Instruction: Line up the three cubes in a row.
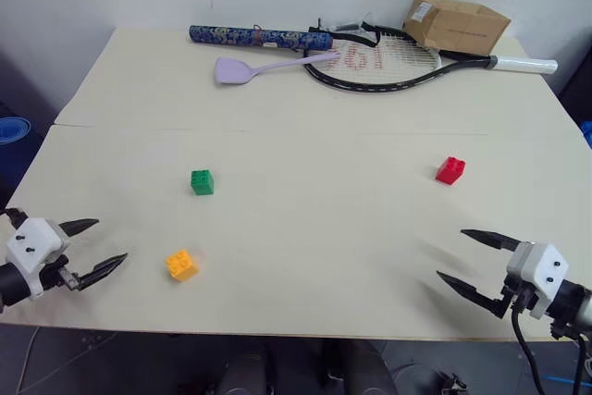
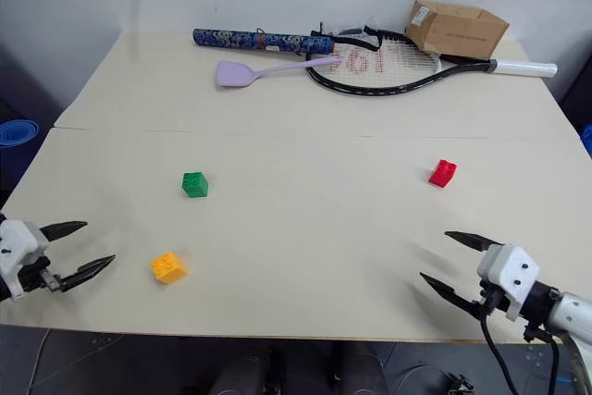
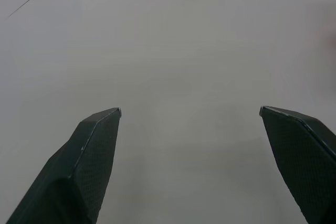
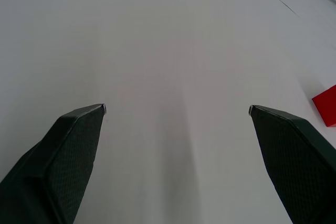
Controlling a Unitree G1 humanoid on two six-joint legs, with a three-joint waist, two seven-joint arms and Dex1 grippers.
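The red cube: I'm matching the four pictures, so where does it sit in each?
Left eye view: red cube, right of centre on the table.
Right eye view: right of centre.
Left wrist view: cannot tell.
Right wrist view: a corner at the edge.
Shared landmark: the racket behind it.

Red marking on racket strings [image 1: 363, 58], reads roughly "461", uncertain. White label on cardboard box [image 1: 456, 24], print too small to read.
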